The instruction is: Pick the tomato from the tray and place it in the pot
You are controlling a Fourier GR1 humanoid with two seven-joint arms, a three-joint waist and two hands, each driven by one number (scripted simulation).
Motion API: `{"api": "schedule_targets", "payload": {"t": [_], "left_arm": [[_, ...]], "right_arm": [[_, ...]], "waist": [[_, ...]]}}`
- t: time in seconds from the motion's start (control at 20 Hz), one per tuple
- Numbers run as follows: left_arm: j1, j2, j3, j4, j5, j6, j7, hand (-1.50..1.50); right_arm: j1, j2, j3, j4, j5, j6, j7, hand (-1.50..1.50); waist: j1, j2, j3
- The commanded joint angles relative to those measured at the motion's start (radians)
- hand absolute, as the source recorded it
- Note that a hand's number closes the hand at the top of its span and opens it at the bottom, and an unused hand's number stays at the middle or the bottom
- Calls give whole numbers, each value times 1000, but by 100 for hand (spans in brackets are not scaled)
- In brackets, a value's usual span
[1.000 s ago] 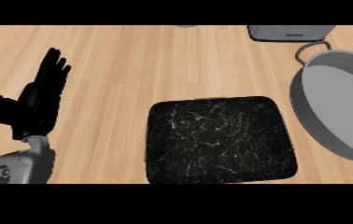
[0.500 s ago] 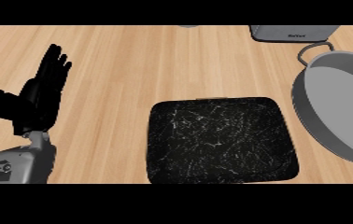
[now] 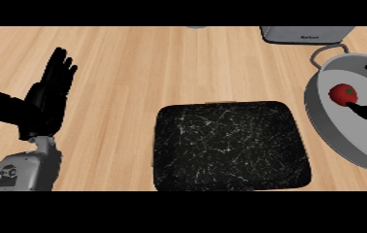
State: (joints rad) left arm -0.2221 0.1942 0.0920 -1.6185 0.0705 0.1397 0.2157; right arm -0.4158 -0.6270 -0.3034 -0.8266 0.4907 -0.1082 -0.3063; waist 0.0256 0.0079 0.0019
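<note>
Newly in view: small red tomato (image 3: 343,94) over grey metal pot (image 3: 320,111), black right-hand fingertip (image 3: 357,110) touching it, grip unclear | left hand (image 3: 47,99) open, resting at left | black speckled square tray (image 3: 231,147) bare

Tomato (image 3: 343,93): small, round, red, green stem spot on top; sits inside pot, near right edge of view, dark fingers (image 3: 356,110) touching its lower right side.

Pot (image 3: 320,114): grey metal, round, wide, shallow-looking from above; looped handle at upper left of rim; stands on wooden tabletop at right edge, partly cut off by view.

Tray (image 3: 229,147): black, square with rounded corners, white marbled flecks; lies flat on tabletop at lower centre, just left of pot, nothing on it.
</note>
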Motion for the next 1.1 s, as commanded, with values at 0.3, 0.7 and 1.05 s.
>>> {"api": "schedule_targets", "payload": {"t": [0.3,0.7,1.05], "left_arm": [[17,18,16,-41,16,-12,45,0],[68,6,21,-49,14,-29,-14,0],[3,16,27,-42,13,-19,45,0]], "right_arm": [[-123,37,-172,198,-276,241,-232,-150],[-140,-155,-316,408,-400,423,-290,-150],[-75,-327,-345,562,-409,613,-405,-150]], "waist": [[-11,-6,1],[-8,-2,0],[-1,4,4]]}}
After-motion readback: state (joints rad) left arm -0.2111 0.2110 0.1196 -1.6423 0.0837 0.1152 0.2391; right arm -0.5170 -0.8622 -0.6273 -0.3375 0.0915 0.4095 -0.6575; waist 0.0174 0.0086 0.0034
